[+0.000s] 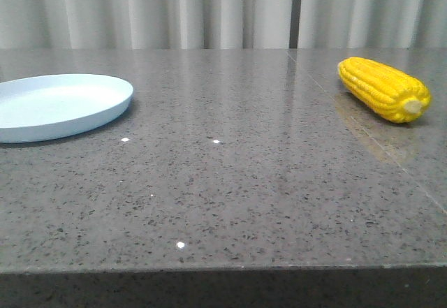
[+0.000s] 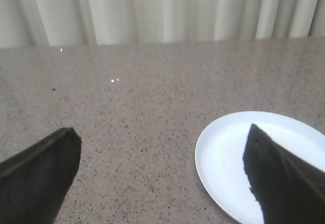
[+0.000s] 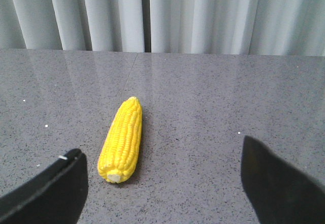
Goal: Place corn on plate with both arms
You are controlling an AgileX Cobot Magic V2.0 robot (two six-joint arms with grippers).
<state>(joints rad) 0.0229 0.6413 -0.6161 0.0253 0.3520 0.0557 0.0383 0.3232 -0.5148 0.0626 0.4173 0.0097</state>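
Note:
The yellow corn [image 1: 384,88] lies on the table at the far right, its cream stub end toward the front. In the right wrist view the corn [image 3: 122,139] lies ahead of my right gripper [image 3: 162,155], nearer one finger, not touched. That gripper is open and empty. The pale light-blue plate [image 1: 59,105] sits at the far left, partly cut off by the frame edge. In the left wrist view the plate [image 2: 228,158] lies under one finger of my left gripper [image 2: 162,132], which is open and empty. Neither gripper shows in the front view.
The grey speckled stone table [image 1: 223,196] has its front edge near the bottom of the front view. A seam [image 1: 363,133] runs across the table's right part. White curtains [image 1: 209,8] hang behind the table.

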